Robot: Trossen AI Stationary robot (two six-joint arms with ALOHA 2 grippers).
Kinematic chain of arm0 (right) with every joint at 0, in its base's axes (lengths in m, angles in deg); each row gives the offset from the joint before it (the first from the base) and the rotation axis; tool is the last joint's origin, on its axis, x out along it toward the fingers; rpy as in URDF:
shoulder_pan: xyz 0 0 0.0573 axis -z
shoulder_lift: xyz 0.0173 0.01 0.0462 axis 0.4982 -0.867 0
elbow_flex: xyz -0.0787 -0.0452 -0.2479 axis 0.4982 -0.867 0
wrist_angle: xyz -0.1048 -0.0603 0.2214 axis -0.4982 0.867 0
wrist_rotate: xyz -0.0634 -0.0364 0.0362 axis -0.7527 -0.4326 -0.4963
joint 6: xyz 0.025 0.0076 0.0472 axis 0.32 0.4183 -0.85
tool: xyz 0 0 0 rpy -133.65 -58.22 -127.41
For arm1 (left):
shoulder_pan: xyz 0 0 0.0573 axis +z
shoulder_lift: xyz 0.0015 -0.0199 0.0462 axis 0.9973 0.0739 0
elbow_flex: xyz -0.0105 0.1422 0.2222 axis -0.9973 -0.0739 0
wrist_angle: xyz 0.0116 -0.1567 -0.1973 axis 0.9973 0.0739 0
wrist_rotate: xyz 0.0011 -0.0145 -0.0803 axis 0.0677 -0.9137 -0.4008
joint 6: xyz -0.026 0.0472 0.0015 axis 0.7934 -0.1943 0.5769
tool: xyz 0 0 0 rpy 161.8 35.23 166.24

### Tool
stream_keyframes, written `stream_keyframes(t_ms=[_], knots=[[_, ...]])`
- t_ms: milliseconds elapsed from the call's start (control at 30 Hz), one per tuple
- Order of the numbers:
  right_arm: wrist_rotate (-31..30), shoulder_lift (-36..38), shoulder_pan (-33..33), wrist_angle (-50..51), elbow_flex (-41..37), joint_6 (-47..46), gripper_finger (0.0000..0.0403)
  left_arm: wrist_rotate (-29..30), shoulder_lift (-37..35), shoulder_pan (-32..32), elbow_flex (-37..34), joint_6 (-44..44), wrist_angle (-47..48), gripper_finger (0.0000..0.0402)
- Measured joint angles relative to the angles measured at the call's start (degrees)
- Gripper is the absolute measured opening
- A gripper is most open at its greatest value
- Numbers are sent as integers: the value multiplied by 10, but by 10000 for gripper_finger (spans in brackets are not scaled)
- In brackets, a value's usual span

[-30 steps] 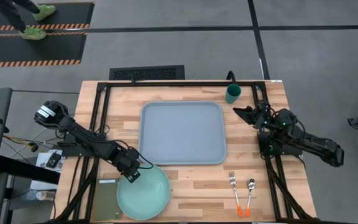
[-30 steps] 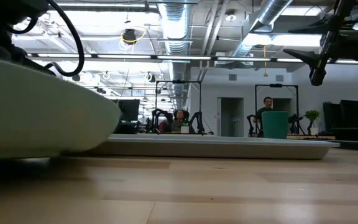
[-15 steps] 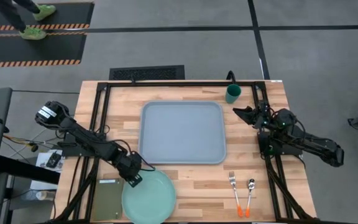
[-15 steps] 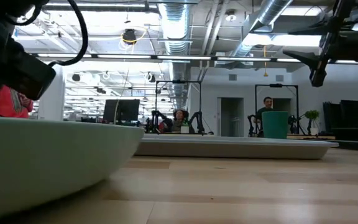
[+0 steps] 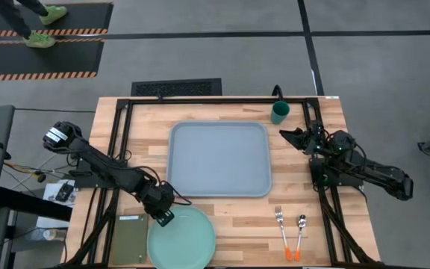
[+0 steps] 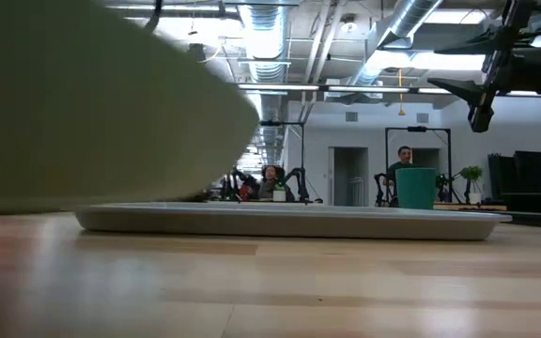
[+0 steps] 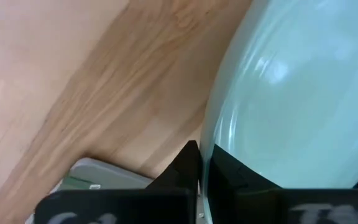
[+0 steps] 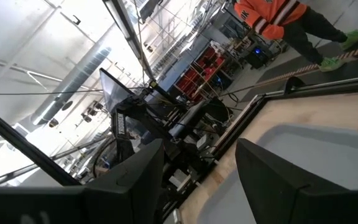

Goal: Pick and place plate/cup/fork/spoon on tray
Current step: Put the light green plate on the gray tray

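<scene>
The pale mint-green plate (image 5: 185, 237) is near the table's front edge, left of centre; in the low view it fills the upper left (image 6: 92, 94), raised and tilted. My left gripper (image 5: 163, 217) is shut on its far-left rim. The blue-grey tray (image 5: 219, 159) lies flat at mid-table. The dark teal cup (image 5: 279, 113) stands upright past the tray's far right corner. The orange-handled fork (image 5: 281, 224) and spoon (image 5: 301, 228) lie side by side at the near right. My right gripper (image 5: 286, 134) is open and empty, in the air just right of the tray, near the cup. My left gripper pinches the plate's rim (image 7: 207, 155) at its far-left edge, one finger (image 7: 180, 168) on the outer side and one (image 7: 244, 180) on the inner side. The fingers come slanting down from the table's far left. The plate is raised and tilted; whether any edge touches the table, I cannot tell.
A flat olive-green rectangle (image 5: 131, 239) lies at the near left corner, just left of the plate. Black frame rails (image 5: 122, 142) run along the table's left, right and far sides. Bare wood (image 5: 237, 224) lies between plate and fork.
My left gripper has gone toward the table's right and near edges and has shut on the plate's rim. The plate has moved with it; in the low view it lay low on the table half a second ago and now stands raised and tilted.
</scene>
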State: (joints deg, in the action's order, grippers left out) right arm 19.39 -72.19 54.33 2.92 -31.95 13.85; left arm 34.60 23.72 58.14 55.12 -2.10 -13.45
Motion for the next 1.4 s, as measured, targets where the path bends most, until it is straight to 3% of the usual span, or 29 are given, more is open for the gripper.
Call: stream_keyframes(t_ms=[267, 533, 967, 1267, 1400], knots=[[0, 0, 0, 1, 0, 1, 225, 25, -6, 68, 73, -32, 81, 0], [0, 0, 0, 17, 0, 0, 225, 96, -14, 194, 154, -82, 160, 0], [-1, 0, 0, 17, 0, 0, 225, 149, -13, 417, 162, -201, 219, 0], [-2, 0, 0, 17, 0, 1, 225, 144, -13, 445, 156, -236, 247, 0], [-2, 0, 1, 17, 0, 1, 225, 109, -12, 445, 117, -227, 214, 0]])
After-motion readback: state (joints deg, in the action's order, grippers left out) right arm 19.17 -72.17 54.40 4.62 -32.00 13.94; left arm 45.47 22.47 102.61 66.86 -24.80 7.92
